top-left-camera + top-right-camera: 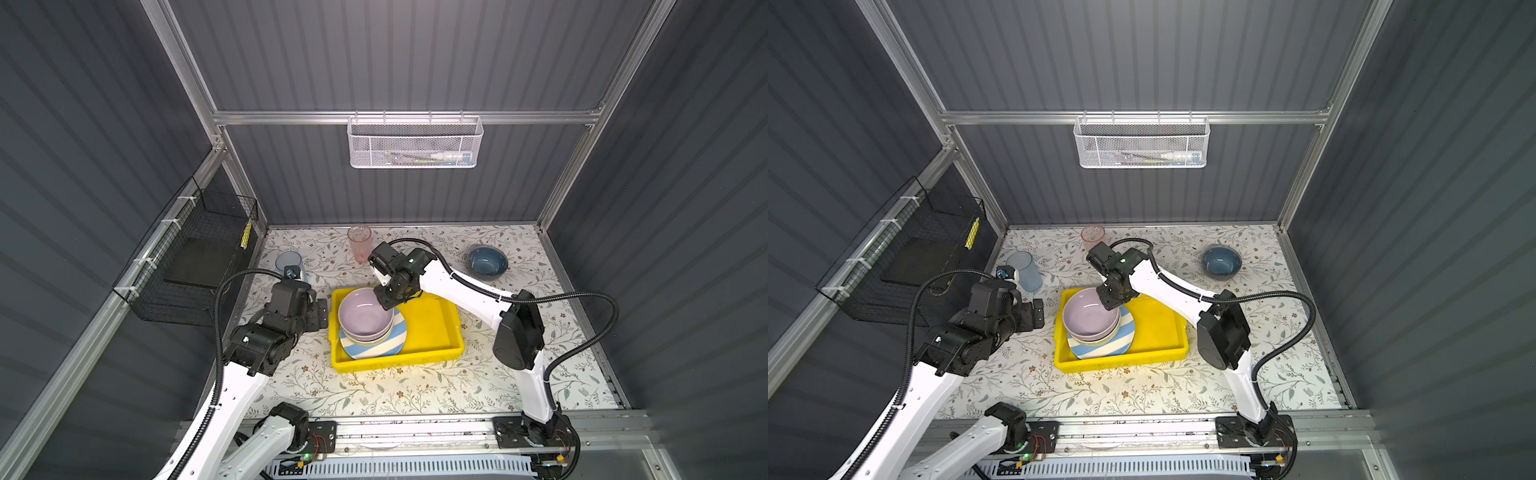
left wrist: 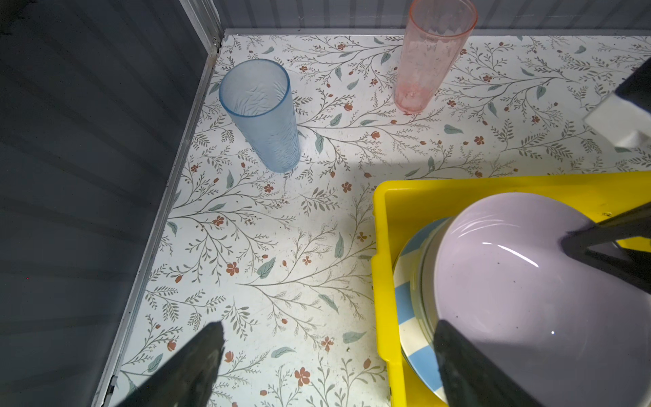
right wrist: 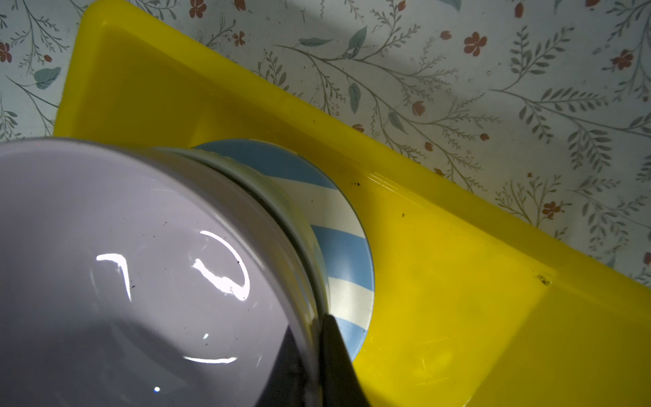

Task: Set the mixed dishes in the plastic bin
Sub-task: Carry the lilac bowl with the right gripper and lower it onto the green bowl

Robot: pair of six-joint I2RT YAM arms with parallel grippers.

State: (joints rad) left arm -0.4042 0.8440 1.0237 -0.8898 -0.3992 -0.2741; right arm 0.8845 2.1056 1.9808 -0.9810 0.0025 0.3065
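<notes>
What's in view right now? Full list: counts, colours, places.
bin: 1, yellow, table centre
striped plate: 1, blue-white, in the bin, bottom of the stack
pale green bowl: 1, pale green, on the striped plate
lilac bowl: 1, lilac, top of the stack
blue bowl: 1, dark blue, table, back right
pink tumbler: 1, translucent pink, upright, back
blue tumbler: 1, translucent blue, upright, back left
mesh basket: 1, white, back wall rail
wire basket: 1, black, left wall
table: 1, floral cover
left pincer: 1, black, open, left of bin
right pincer: 1, black, shut on lilac bowl rim
</notes>
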